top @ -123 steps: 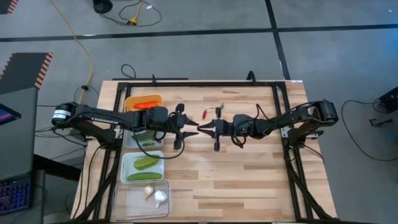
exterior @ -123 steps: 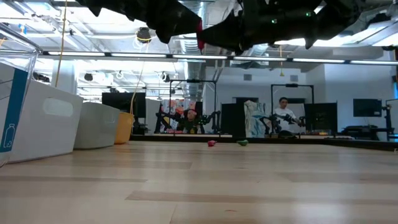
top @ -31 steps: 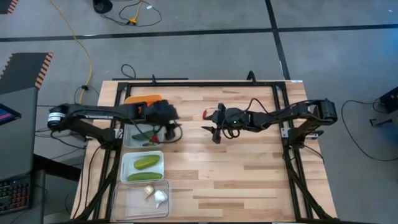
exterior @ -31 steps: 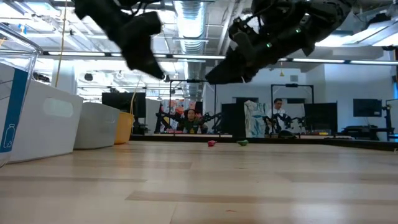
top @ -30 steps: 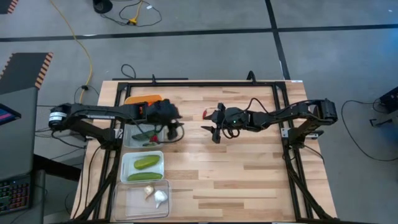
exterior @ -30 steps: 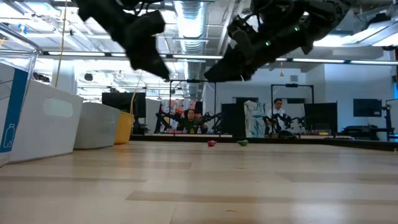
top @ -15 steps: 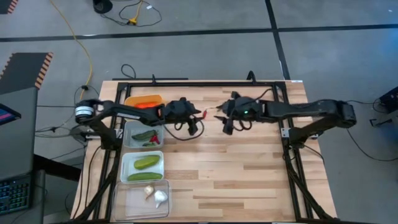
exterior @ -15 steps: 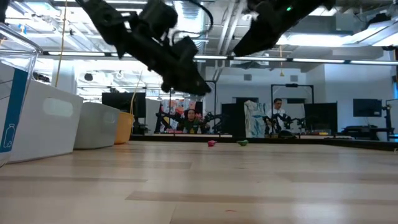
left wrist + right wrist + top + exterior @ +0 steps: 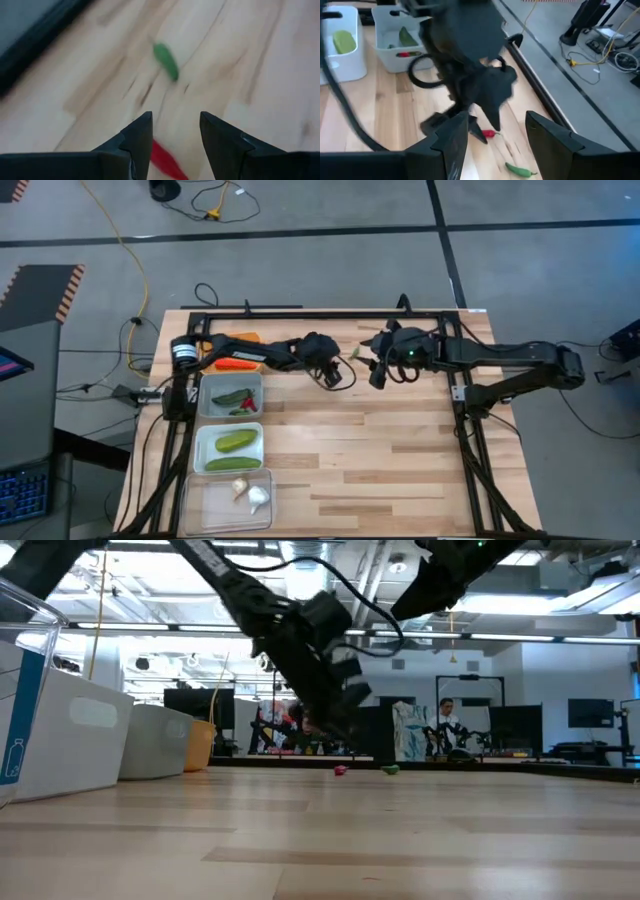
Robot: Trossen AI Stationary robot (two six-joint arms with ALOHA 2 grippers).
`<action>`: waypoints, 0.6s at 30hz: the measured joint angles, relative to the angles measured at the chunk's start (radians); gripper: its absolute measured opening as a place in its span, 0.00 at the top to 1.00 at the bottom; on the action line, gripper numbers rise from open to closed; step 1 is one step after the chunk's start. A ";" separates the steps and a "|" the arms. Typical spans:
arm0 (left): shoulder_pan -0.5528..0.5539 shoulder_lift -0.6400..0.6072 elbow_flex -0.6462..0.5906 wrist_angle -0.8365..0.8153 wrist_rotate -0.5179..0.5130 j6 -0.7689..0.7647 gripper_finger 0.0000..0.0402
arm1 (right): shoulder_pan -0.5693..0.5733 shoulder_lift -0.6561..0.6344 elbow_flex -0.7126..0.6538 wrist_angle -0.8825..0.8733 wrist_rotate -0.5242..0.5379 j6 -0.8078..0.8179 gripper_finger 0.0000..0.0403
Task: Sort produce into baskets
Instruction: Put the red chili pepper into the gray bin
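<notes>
The left arm has swung away from the grey bin (image 9: 231, 397), where it hovered a second ago, and now reaches across the counter (image 9: 400, 460) toward the far edge. Its pincer (image 9: 175, 131) hangs open and empty just above a red chili (image 9: 167, 161), which shows between the two dark fingers; a green chili (image 9: 166, 61) lies a little farther ahead. The red chili that this arm carried four seconds ago now rests in the grey bin with other chilies, so that delivery looks complete and the next pick appears to be under way.

The right arm has pulled back toward the far rail too. Its pincer (image 9: 495, 131) stands open with nothing between the fingers, looking down on the left pincer and the same two chilies from the other side.

On the near left, the white bin (image 9: 201, 450) holds cucumbers (image 9: 235, 441), the clear bin (image 9: 192, 508) garlic (image 9: 257, 497), and the orange bin (image 9: 246, 337) a carrot (image 9: 236, 365), partly hidden by the left arm. Judging by the counter, the two loose chilies are the last produce to sort.
</notes>
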 joint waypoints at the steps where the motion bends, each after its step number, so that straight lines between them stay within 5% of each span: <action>1: 0.004 0.021 0.035 -0.058 0.000 -0.006 0.62 | 0.000 0.003 0.000 -0.004 0.000 0.000 0.44; 8: 0.016 0.147 0.220 -0.255 -0.003 -0.032 0.62 | -0.002 0.028 -0.001 -0.067 -0.003 0.000 0.44; 18: 0.021 0.180 0.259 -0.397 -0.102 -0.087 0.62 | -0.002 0.055 -0.001 -0.116 -0.003 0.000 0.44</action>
